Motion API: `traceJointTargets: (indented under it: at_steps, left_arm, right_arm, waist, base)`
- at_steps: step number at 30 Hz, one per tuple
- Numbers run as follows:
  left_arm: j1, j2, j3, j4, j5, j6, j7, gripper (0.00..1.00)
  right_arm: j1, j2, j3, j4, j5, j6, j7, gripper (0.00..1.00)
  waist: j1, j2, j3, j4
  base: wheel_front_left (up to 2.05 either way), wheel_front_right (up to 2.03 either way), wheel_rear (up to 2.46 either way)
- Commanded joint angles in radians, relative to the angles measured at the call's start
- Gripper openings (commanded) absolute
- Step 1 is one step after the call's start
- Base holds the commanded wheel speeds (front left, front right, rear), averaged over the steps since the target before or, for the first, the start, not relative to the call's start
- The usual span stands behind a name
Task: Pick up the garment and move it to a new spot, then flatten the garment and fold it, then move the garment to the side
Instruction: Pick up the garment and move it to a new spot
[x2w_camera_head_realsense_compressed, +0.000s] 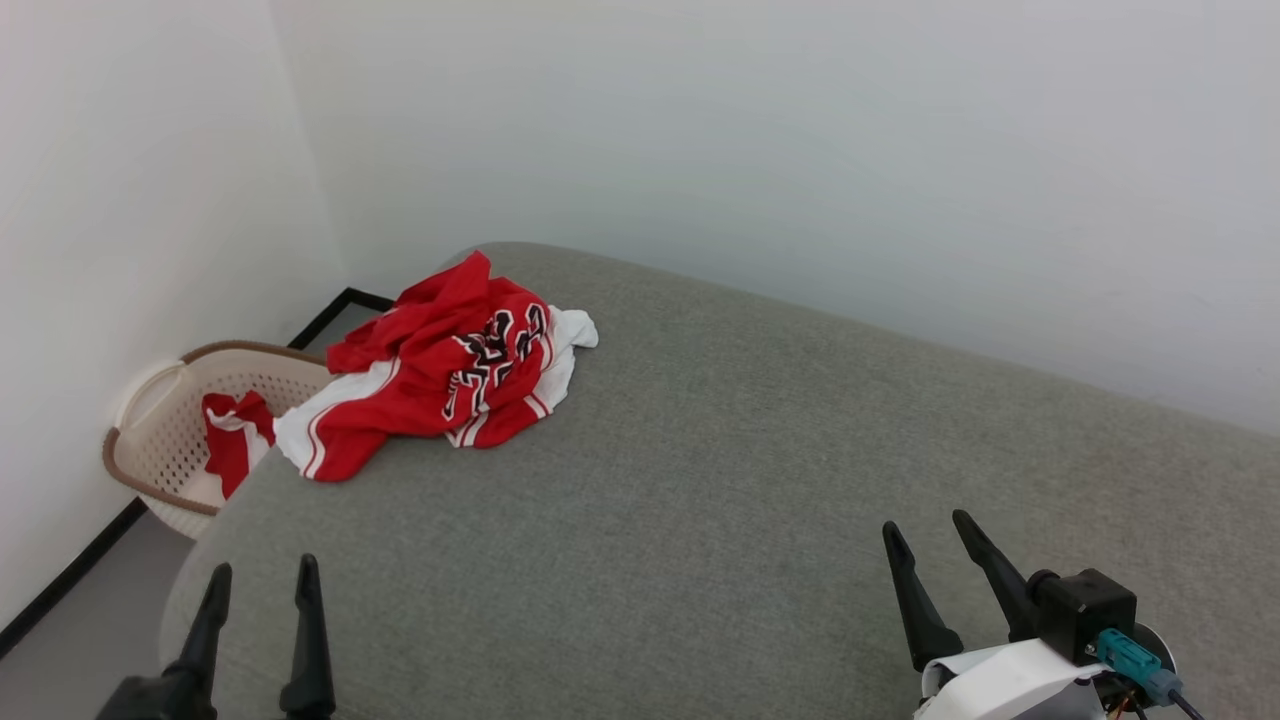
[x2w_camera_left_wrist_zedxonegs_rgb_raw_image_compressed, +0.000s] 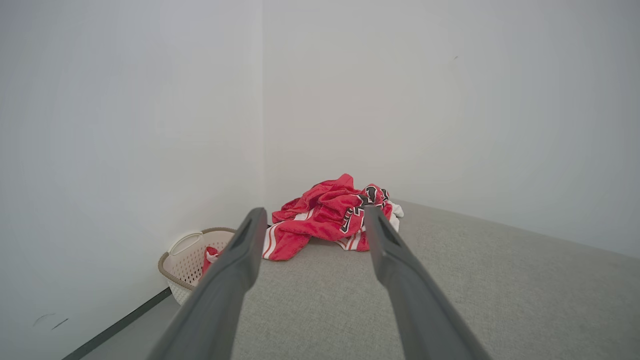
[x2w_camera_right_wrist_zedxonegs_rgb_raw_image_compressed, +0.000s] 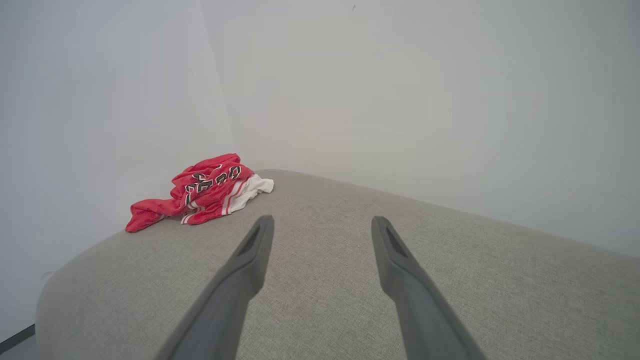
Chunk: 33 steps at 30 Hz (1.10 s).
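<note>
shirt (x2w_camera_head_realsense_compressed: 440, 375): crumpled in a heap at the far left corner of the grey cushion (x2w_camera_head_realsense_compressed: 720, 470), reaching the edge nearest the basket
left gripper (x2w_camera_head_realsense_compressed: 265, 565): fingers spread wide, empty, well apart from the shirt
right gripper (x2w_camera_head_realsense_compressed: 925, 521): fingers spread wide, empty, above the cushion's near right
basket (x2w_camera_head_realsense_compressed: 165, 440): on the floor beside the cushion, red-and-white cloth (x2w_camera_head_realsense_compressed: 230, 445) inside

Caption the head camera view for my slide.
Crumpled jersey at the far left corner of the grey cushion; left gripper and right gripper open, empty.

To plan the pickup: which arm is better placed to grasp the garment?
Probably left. The garment lies crumpled at the far left; the open left gripper points toward it, while the right gripper is farther off.
</note>
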Motion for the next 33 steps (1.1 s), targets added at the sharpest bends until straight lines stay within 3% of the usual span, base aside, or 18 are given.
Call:
traceJointTargets:
  at_steps: [1,10,19,27,33]
  left_arm:
    - [-0.006,0.002,0.002,-0.002,-0.013,-0.002,0.008,1.0]
    - [-0.144,0.053,-0.023,-0.017,-0.073,-0.046,0.126,1.0]
    - [-0.378,0.114,-0.027,-0.009,-0.17,-0.073,0.226,1.0]
    - [-0.614,0.192,-0.019,0.123,-0.274,-0.083,0.361,1.0]
    - [-0.756,0.219,-0.016,0.283,-0.328,-0.072,0.456,1.0]
  right_arm:
    - [-0.009,0.002,0.002,0.005,0.004,0.001,-0.007,1.0]
    - [0.006,-0.006,-0.012,-0.011,-0.015,0.001,0.007,1.0]
    - [-0.033,-0.062,-0.028,-0.097,-0.034,0.001,0.059,1.0]
    - [-0.068,-0.125,-0.051,-0.205,-0.043,0.001,0.112,1.0]
    - [-0.089,-0.151,-0.059,-0.287,-0.047,0.001,0.145,1.0]
  waist:
    - [0.0,0.0,0.005,0.009]
    - [0.0,0.0,0.048,-0.001]
    - [0.0,0.0,0.198,-0.045]
    - [0.0,0.0,0.361,-0.098]
    - [0.0,0.0,0.459,-0.13]
  base:
    - [0.0,0.0,0.0]
    - [0.0,0.0,0.0]
    - [0.0,0.0,0.0]
    - [0.0,0.0,0.0]
    - [0.0,0.0,0.0]
